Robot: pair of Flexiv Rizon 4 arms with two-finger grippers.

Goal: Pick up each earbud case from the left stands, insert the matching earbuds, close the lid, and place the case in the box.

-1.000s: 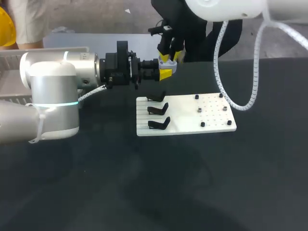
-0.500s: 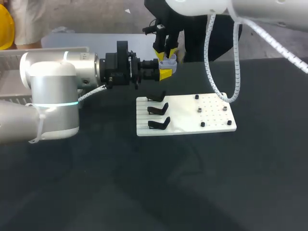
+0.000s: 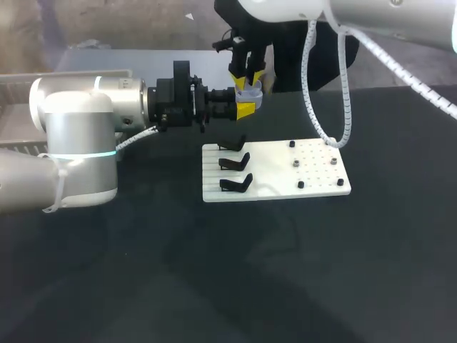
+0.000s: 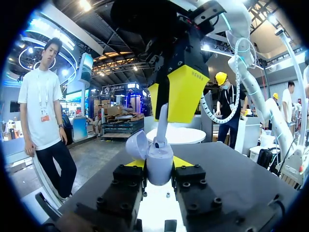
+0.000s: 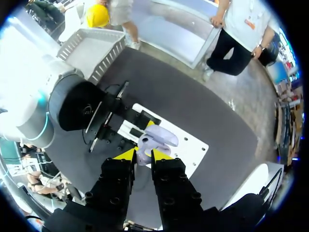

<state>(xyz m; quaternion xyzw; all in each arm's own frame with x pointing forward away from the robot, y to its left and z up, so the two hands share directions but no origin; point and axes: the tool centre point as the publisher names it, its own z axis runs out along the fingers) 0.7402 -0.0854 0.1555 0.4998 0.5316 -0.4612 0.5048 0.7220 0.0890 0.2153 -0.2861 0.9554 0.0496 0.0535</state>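
A lavender earbud case point(image 3: 248, 93) is held in the air behind the white stand board point(image 3: 314, 170), lid point(image 4: 137, 145) swung open. My left gripper point(image 3: 245, 110) comes in level from the left and is shut on the case body point(image 4: 159, 164). My right gripper point(image 3: 249, 78) points straight down over the open case, shut on a pale earbud point(image 4: 161, 126) whose lower end is at the case mouth. From the right wrist, the case point(image 5: 160, 137) shows just past the right gripper point(image 5: 143, 155). Three black stands point(image 3: 235, 163) on the board's left side are bare.
Small dark pegs point(image 3: 296, 163) dot the right half of the board. A grey mesh box point(image 5: 91, 48) sits at the table's far left, behind my left arm point(image 3: 78, 136). Dark tabletop point(image 3: 235, 271) stretches in front of the board.
My right gripper has shifted a little to the left, over the open case. The left arm and the case have stayed in place.
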